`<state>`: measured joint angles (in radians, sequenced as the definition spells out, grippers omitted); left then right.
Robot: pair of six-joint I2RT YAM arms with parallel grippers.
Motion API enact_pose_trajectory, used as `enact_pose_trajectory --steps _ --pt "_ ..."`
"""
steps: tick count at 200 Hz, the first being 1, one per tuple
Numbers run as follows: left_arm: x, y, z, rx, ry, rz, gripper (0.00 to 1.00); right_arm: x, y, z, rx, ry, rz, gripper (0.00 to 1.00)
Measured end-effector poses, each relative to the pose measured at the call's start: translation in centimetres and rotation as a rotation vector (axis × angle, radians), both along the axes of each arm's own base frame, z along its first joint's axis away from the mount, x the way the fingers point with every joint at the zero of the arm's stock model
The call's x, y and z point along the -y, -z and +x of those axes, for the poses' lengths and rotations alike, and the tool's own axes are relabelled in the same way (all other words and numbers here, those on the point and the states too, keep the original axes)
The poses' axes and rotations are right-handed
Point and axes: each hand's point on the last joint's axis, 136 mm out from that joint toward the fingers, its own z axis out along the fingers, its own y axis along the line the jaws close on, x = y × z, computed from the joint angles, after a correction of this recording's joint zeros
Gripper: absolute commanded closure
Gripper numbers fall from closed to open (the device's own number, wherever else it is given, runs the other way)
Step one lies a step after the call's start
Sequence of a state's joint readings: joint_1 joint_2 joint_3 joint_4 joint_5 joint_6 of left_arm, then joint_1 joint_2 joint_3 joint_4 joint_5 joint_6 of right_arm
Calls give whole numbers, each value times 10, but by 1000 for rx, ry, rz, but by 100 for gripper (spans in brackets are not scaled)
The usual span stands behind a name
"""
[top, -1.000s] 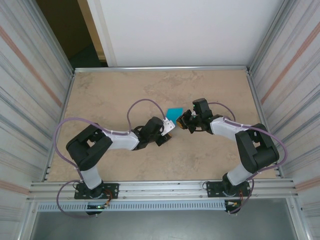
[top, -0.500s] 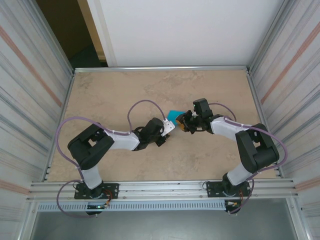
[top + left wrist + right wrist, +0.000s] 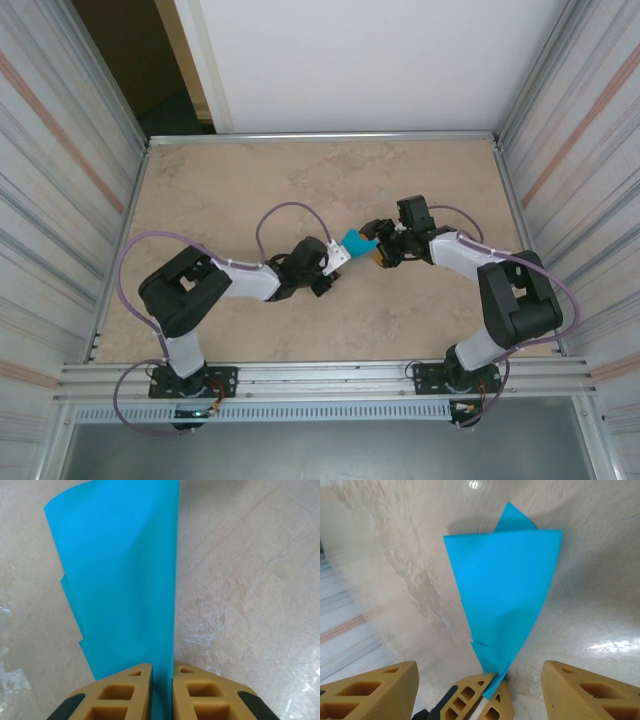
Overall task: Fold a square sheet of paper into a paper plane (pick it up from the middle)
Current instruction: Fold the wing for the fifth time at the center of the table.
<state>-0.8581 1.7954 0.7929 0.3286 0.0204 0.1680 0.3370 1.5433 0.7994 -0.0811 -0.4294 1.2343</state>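
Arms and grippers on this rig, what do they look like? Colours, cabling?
Left arm and right arm: black joint housings, light grey links, a lilac cable looping along each. Left gripper and right gripper: orange-tan fingers with cut-out pockets; left has a white block behind them.

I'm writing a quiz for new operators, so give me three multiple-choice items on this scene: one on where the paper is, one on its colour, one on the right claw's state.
1. Where is the folded paper?
A. Between the left claw and right claw, near the middle of the table
B. At the far left corner
C. On the front rail

2. What colour is it?
A. Red
B. Teal
C. White

3. How is the right claw?
A. Shut on the paper
B. Open
C. Shut on nothing

Answers: 1 A, the top view shows it between both claws. 2 B, it looks teal throughout. 3 B, its fingers stand wide apart.
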Motion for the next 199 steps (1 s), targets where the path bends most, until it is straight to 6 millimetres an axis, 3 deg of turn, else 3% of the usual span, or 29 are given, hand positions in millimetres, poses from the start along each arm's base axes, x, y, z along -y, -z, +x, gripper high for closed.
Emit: enact_pose_trajectory --steps 67,130,159,199 --pt "-5 -2 6 -230 -43 -129 85 21 -12 3 77 -4 -71 31" --pt "-8 -7 8 -473 -131 -277 87 23 -7 -3 155 -126 -147 29" --pt "-8 -6 6 -564 -163 -324 87 17 -5 -7 194 -207 -172 26" --pt "-6 1 1 -667 -189 -353 88 -8 14 -13 184 -346 -207 27"
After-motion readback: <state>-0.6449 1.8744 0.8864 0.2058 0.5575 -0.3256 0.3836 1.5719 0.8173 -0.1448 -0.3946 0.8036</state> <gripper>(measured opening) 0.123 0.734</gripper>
